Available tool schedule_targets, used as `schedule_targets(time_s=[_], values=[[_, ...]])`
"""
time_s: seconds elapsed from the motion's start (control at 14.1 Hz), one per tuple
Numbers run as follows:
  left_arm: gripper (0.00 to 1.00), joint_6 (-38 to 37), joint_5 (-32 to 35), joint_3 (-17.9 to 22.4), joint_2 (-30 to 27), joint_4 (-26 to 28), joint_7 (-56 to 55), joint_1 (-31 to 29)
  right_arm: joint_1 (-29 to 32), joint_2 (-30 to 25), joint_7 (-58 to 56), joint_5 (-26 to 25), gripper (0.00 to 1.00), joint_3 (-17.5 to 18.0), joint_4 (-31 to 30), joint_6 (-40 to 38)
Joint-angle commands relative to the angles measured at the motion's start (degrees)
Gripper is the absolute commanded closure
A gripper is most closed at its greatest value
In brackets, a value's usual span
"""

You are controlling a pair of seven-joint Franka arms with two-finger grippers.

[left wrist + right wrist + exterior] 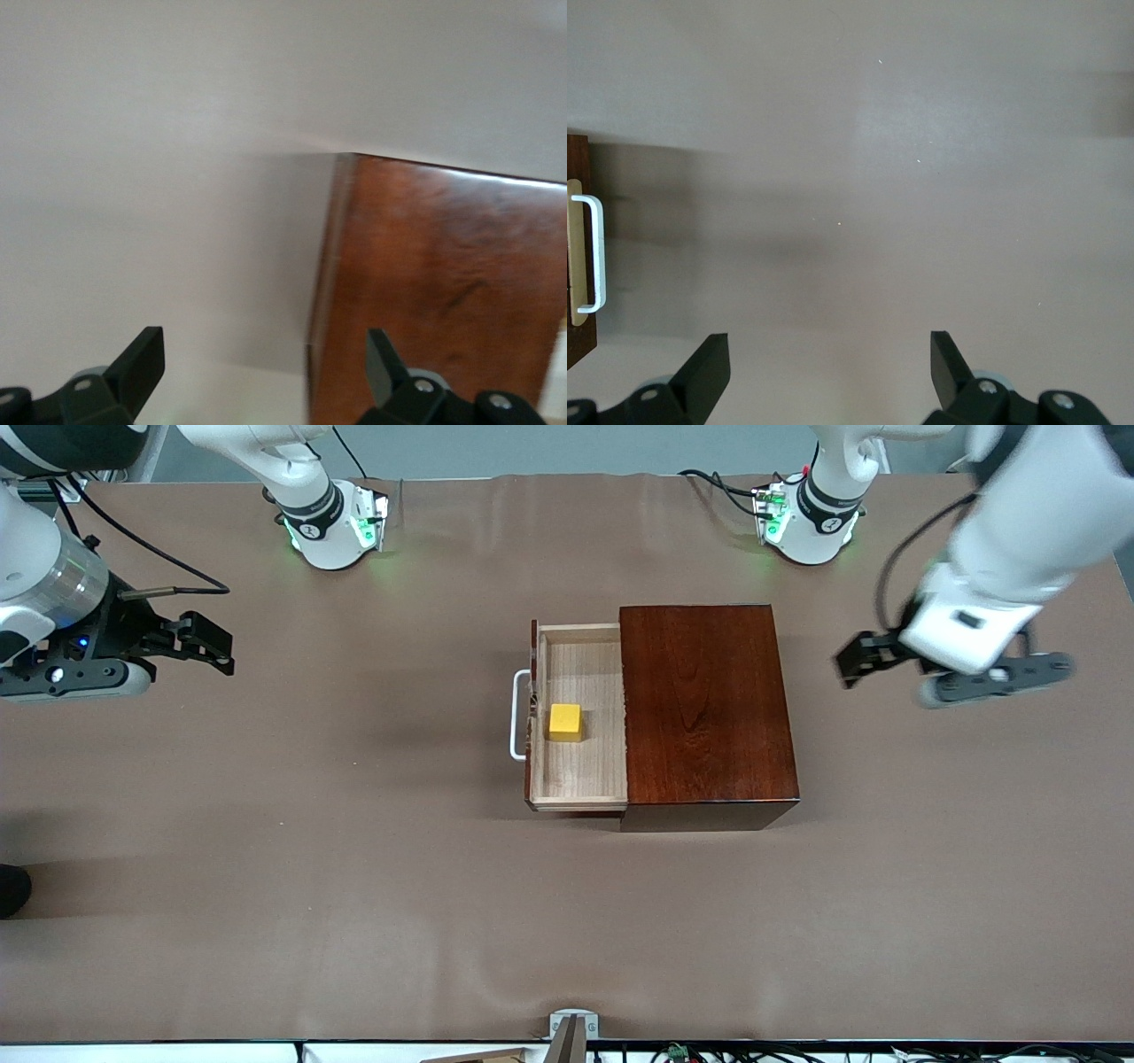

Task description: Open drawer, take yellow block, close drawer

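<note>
The dark mahogany box (704, 713) stands mid-table. Its drawer (580, 771) is pulled out toward the right arm's end, with the white loop handle (516, 715) at its front. The yellow block (565, 722) lies in the drawer. My right gripper (211, 642) is open and empty, up over the table at the right arm's end, well away from the handle, which shows in the right wrist view (592, 252). My left gripper (858, 659) is open and empty, up over the table beside the box's closed end; the box shows in the left wrist view (443, 283).
The brown cloth-covered table (354, 886) spreads all round the box. The two arm bases (332, 522) (806, 518) stand along the edge farthest from the front camera. A small metal bracket (573, 1026) sits at the nearest edge.
</note>
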State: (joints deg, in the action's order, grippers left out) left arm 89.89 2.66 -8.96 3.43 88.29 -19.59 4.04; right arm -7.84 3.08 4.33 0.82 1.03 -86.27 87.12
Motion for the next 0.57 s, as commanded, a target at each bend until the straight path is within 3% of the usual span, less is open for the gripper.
schedule_targets(time_s=[0.0, 0.5], values=[[0.0, 0.9, -1.3, 3.8, -3.1, 3.5, 13.2, -1.4, -0.9, 0.3, 0.9, 0.0, 0.0, 0.0, 0.8, -0.2], [0.0, 1.8, -1.3, 5.9, -3.7, 4.6, 16.9, -1.4, -5.5, 2.2, 0.7, -0.5, 0.0, 0.0, 0.8, 0.1]])
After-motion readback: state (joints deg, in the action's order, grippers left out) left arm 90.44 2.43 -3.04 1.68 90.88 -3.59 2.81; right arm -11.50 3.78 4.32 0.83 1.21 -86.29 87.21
